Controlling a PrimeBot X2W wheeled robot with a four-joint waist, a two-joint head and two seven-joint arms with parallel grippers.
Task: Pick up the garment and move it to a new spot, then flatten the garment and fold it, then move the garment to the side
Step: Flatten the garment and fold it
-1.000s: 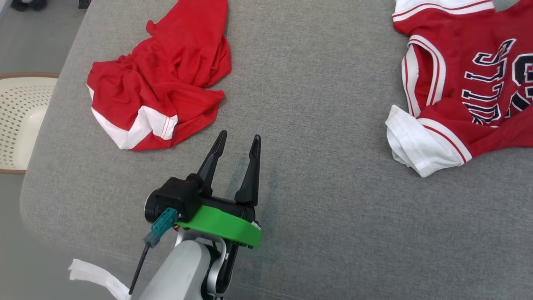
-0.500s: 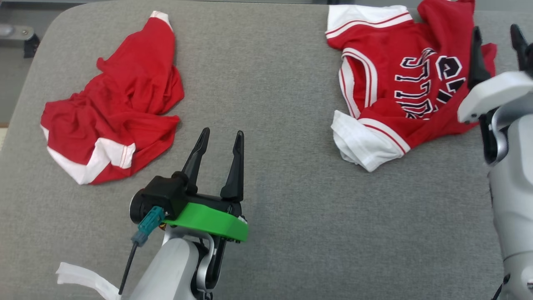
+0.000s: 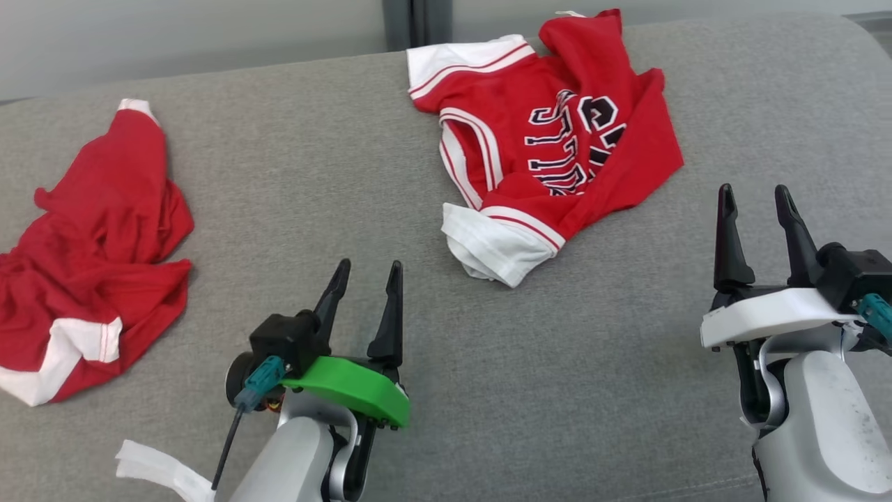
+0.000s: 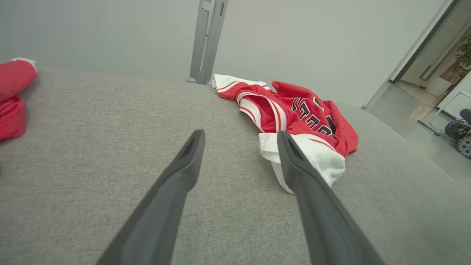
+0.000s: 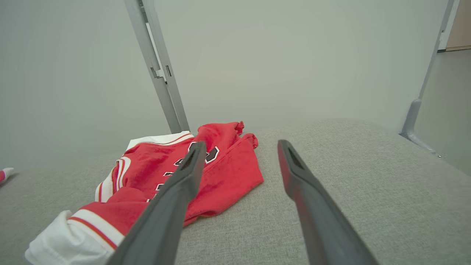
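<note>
A crumpled red jersey with white trim and dark lettering lies at the back middle of the grey cushioned surface; it also lies ahead in the left wrist view and the right wrist view. My left gripper stands open in front of it and to its left, empty. My right gripper is open and empty too, off to the jersey's right and a little nearer me. Neither touches the cloth.
A second rumpled red garment with a white band lies at the surface's left end. A grey upright post and a pale wall stand behind the back edge. Bare grey cushion stretches between and in front of the two garments.
The camera has swung right and tilted up, shifting both garments leftward in the picture. My right gripper has come fully into view at the lower right. Both grippers stay open.
</note>
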